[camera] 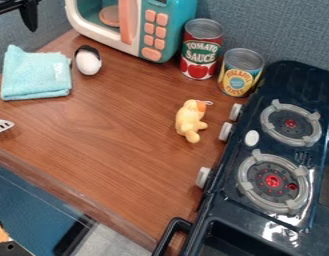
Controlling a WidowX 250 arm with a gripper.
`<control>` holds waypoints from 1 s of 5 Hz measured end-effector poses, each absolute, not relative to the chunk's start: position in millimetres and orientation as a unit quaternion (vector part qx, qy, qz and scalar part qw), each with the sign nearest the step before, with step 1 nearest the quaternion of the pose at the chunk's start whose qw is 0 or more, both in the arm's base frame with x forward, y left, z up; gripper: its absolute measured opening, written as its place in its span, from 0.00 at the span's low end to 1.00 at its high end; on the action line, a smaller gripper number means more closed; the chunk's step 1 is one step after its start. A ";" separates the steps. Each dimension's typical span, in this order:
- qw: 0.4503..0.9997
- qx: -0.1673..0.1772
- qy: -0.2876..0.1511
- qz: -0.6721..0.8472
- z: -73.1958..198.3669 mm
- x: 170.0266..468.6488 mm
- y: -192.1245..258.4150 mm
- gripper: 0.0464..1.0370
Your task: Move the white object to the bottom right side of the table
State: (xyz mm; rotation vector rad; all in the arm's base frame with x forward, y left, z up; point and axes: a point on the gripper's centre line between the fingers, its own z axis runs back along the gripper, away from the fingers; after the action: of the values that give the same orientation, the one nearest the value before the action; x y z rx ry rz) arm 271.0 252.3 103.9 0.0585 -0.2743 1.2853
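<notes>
White and black, the egg-shaped object (pixel 88 64) sits near the upper left corner of the desk (pixel 120 150), beside the towel (pixel 34 75). The hand (pixel 13 37) hangs wide open, empty, presumably leaving room to grip it.

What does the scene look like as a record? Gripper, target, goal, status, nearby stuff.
gripper: upper left corner, open, holding nothing
target: white object, black top, standing on table
target_location: upper left part of table, just right of towel
goal: bottom right side of table, left of stove
status: not at goal
mid_right: yellow toy, lying left of stove knobs
back: microwave, red can, yellow can
left_edge: slotted utensil, partly out of view
</notes>
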 end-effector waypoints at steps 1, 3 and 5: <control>0.796 0.025 -0.108 0.595 91.1 270.7 251.0 0.96; 0.884 0.010 -0.109 0.453 71.9 333.0 244.0 0.96; 0.928 -0.019 -0.125 0.350 56.0 375.5 205.3 0.96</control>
State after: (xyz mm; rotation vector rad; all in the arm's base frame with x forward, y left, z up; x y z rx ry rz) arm 375.5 205.3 56.0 -0.0383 -0.2565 0.7178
